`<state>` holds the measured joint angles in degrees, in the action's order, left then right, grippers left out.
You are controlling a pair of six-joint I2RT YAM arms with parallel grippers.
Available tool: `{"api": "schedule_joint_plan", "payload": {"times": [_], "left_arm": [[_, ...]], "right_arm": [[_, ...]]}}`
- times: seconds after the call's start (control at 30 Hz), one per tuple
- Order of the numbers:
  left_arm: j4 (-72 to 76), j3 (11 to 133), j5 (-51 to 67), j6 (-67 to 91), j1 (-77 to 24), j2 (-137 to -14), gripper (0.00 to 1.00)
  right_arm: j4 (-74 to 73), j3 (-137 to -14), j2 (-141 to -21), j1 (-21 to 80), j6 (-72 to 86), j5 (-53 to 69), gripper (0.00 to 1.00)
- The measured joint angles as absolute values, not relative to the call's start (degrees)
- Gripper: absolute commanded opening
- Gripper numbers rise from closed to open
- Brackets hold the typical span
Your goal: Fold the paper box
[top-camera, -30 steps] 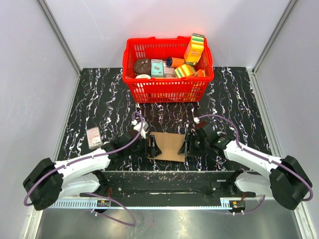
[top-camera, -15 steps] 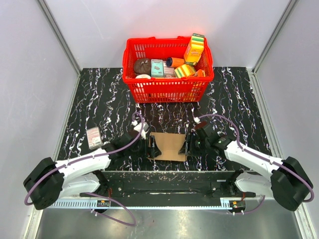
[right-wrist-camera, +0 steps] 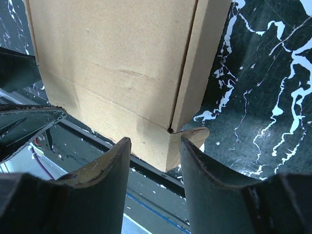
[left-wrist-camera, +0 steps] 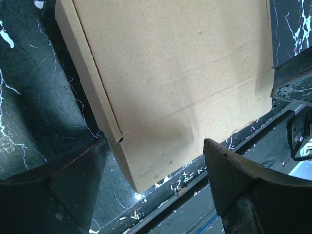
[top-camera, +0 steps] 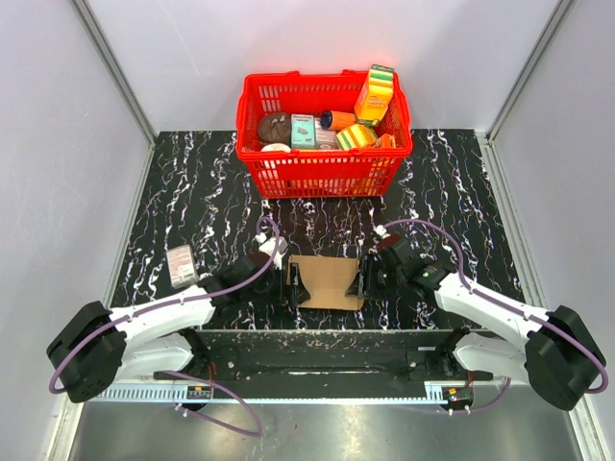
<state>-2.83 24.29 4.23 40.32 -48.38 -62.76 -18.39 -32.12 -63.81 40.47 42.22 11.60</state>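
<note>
paper box (top-camera: 330, 280) sits slightly further right than a second ago; box flat at near desk (top-camera: 192, 192) edge between both tools, long axis left-right; left tool spread around its left edge; right tool (top-camera: 365, 280) straddles the right flap, can't tell if pinching

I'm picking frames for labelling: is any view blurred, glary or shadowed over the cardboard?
Top external: evenly lit and sharp, the paper box small in frame. Left wrist: soft shadow across the box's near part, grain crisp. Right wrist: box sharp; the close fingers dark and slightly soft.
</note>
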Motion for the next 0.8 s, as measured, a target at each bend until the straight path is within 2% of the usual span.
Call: {"api": "schedule_joint_plan", "payload": {"times": [0.27,0.8], "left_arm": [[-2.76,24.29,4.05,40.27,-48.38,-63.61,0.80],[-2.28,24.29,3.99,39.94,-48.38,-64.97,0.78]], "right_arm": [[-18.24,-32.10,-64.47,40.47,41.89,11.75,0.38],[-16.05,-31.11,-66.37,40.47,42.52,13.17,0.33]]}}
